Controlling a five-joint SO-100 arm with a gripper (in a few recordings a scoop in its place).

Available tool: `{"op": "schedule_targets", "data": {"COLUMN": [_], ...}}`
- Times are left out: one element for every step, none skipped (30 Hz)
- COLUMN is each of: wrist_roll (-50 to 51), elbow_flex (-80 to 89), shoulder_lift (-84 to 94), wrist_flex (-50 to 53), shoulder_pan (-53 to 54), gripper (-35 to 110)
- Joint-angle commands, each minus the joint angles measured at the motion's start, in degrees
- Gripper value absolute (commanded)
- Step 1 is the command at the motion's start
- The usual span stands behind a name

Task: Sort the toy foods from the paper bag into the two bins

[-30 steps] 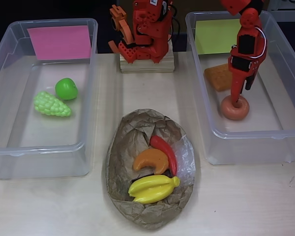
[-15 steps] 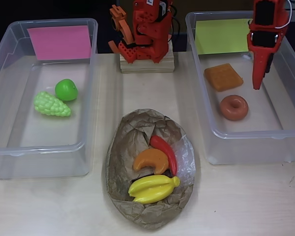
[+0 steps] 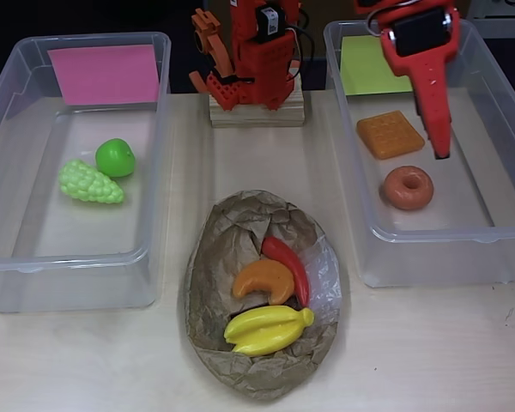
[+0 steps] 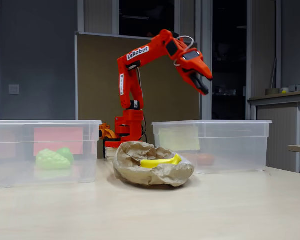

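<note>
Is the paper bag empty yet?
No. The paper bag still holds the croissant, chili and bananas.

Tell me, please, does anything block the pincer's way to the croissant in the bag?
Nothing visible does. The pincer hangs high above the right bin, clear of its wall, and the croissant lies uncovered in the open paper bag.

pale wood table (image 4: 230, 210) — brown partition (image 4: 97, 80) — grey wall (image 4: 32, 60) — dim light

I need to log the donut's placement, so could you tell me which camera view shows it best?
The overhead view: the brown donut lies in plain sight beside the waffle in the yellow-green-labelled bin. The fixed view gives just a blurred orange patch through the bin wall.
</note>
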Motion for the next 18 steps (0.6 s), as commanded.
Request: {"op": "schedule_targets", "data": {"wrist_roll": [-13.89,-16.96,-19.34,-21.18,-22.24,-23.12,-24.08,-24.43,-24.61,-24.87,-25.58,-26.02,-26.37,-26.89,-27.69,-28.56,-29.36,-30.06], "elbow_flex": [3.34,4.04,4.57,5.01,5.27,5.36,5.36,5.19,4.75,4.04,3.34,2.72,2.02,1.49,0.88,0.00,-1.14,-2.46], "shoulder_lift": [2.90,2.11,1.14,0.09,-1.32,-2.81,-4.57,-6.24,-8.09,-10.28,-12.39,-14.68,-16.88,-19.07,-21.09,-23.29,-25.49,-27.69], "wrist_flex": [-5.10,-6.06,-6.50,-6.77,-7.21,-7.73,-8.09,-8.35,-8.35,-8.00,-7.82,-7.82,-7.82,-8.00,-8.44,-8.61,-8.61,-8.53], "shoulder_pan": [8.17,10.46,12.74,14.94,17.05,18.90,20.39,21.71,22.59,23.20,23.64,23.91,24.08,24.35,24.61,24.87,25.22,25.58], "gripper": [31,31,30,28,24,21,18,17,17,19,23,26,28,30,33,35,36,37]}}
